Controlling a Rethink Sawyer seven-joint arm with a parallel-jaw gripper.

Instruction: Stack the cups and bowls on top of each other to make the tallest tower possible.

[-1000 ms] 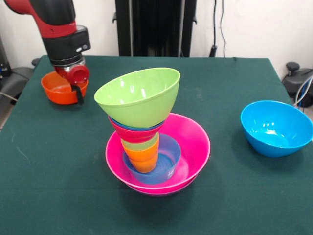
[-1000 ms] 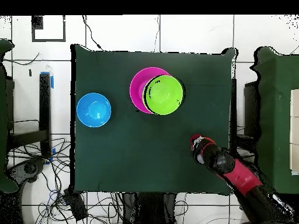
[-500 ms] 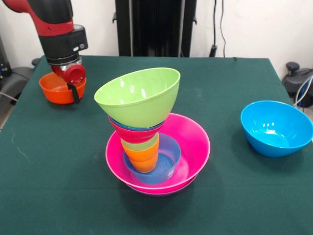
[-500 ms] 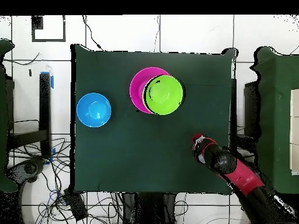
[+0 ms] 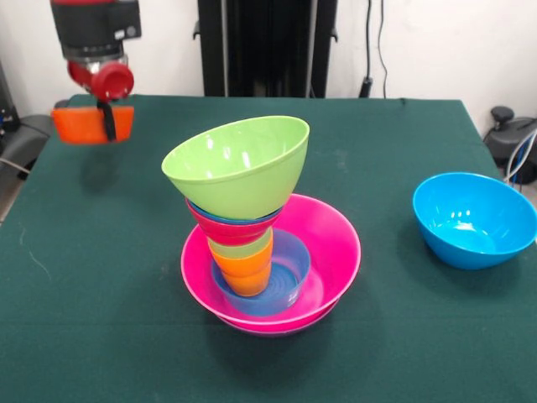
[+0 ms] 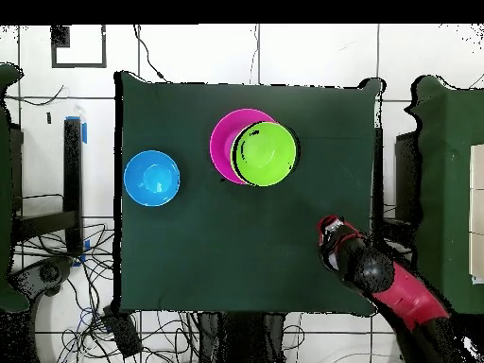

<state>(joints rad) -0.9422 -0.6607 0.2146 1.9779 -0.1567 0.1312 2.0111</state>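
On the green tabletop (image 5: 101, 277) the tower (image 5: 252, 243) stands nearest, its lime green bowl (image 5: 237, 166) tilted on top. The sky-blue bowl (image 5: 474, 218) sits well apart. Farther back, the gripper (image 5: 105, 105) grips the small orange bowl (image 5: 84, 123), held above the tabletop.

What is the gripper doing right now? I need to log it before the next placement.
Gripper: shut on the small orange bowl, holding it by the rim, lifted clear of the table.
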